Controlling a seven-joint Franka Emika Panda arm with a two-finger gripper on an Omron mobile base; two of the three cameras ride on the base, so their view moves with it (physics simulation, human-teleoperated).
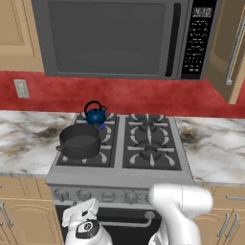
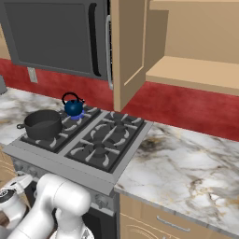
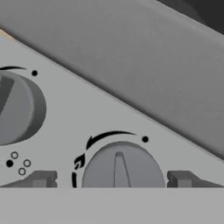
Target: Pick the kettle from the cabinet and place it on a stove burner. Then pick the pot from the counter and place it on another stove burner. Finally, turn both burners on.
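The blue kettle [image 1: 95,115] [image 2: 73,107] stands on the back-left stove burner, with a faint blue glow under it. In front of it the dark pot [image 1: 80,140] [image 2: 43,124] sits on the front-left burner. The two right burners [image 1: 149,139] are bare. My gripper [image 3: 111,179] is low at the range's front panel, open, its fingertips [image 3: 41,179] wide on either side of a grey knob [image 3: 119,168] and clear of it. A second knob [image 3: 15,107] lies to the left in the hand view. The cabinet [image 2: 196,72] stands open, its shelf bare.
The cabinet door [image 2: 126,51] hangs open over the stove's right edge. A microwave [image 1: 119,38] hangs above the range. Marble counter [image 1: 28,139] [image 2: 186,163] runs on both sides. My white arm [image 1: 179,210] rises in front of the oven handle.
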